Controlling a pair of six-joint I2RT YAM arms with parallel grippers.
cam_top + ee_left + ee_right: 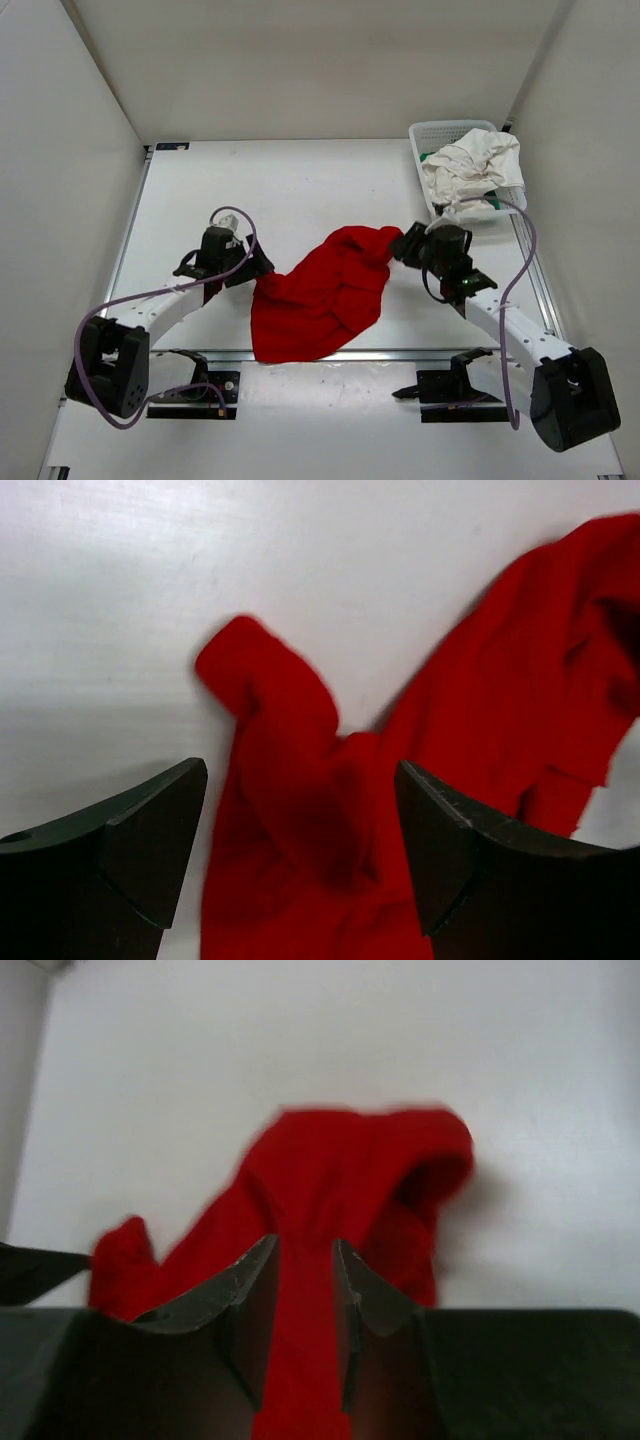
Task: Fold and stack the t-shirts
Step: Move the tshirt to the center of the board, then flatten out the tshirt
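From above, the red t-shirt [325,295] lies crumpled on the white table [300,190] between the two arms, its wide lower part near the front edge. Its upper right corner runs up to the right gripper [405,245]. The left gripper [255,268] sits at the shirt's left edge. In the far right corner a white mesh basket [440,130] holds the white t-shirt [470,165], which is bunched up and spills over the rim.

In the left wrist view, the left gripper [300,780] has its black fingers [150,840] spread wide. The red t-shirt [480,700] lies on the table [120,600] under and between them, touching neither fingertip. A rolled fold points up and to the left, and the main body of the shirt spreads off to the right.

In the right wrist view, the right gripper [305,1245] has its fingers [235,1280] only slightly apart. A band of the red t-shirt [350,1160] shows through the narrow gap, lying on the table below, not held by the fingers. Beyond the tips the cloth widens into a blurred mound on the table [200,1040].
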